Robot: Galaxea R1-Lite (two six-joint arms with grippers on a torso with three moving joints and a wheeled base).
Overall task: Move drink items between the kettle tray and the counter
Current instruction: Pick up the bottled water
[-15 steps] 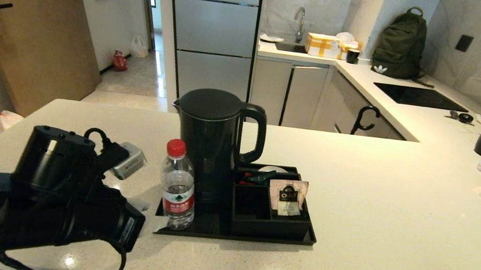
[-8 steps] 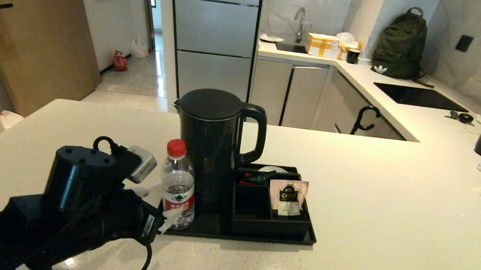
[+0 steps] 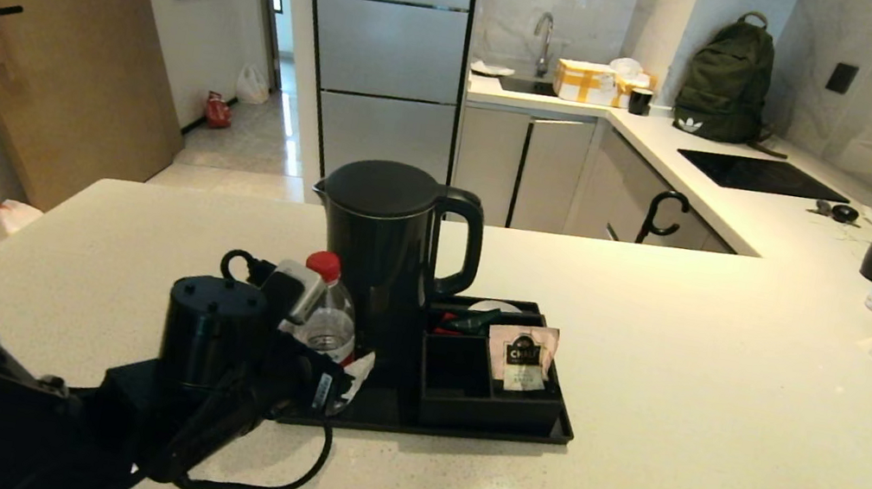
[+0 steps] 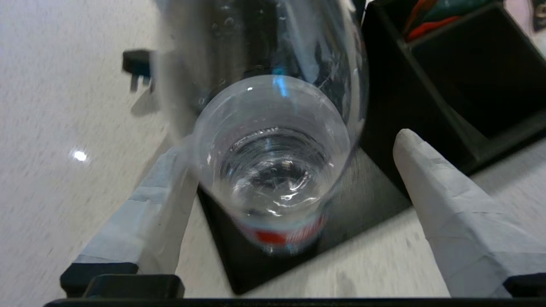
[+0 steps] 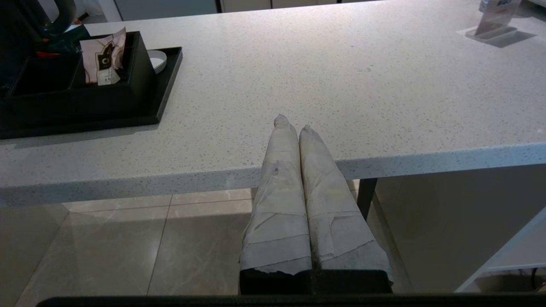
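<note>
Water bottle [image 3: 326,322]: small, clear, red cap, red-white label, standing upright at the kettle tray's [image 3: 459,428] front-left corner on the counter [image 3: 684,389]. Left gripper [image 4: 294,170] is straddling it, fingers [image 4: 443,213] spread wide, not clamping. Black kettle [image 3: 386,258] is standing just behind; compartment box [image 3: 483,392] with tea sachet [image 3: 520,358] is alongside. Right gripper [image 5: 294,123] is waiting at the counter edge, fingers pressed together.

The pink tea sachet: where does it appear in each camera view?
Head view: tea sachet leaning in the black box, centre.
Left wrist view: only its edge shows, at the top right corner.
Right wrist view: upper left.
Shared landmark: the black tray.
</note>
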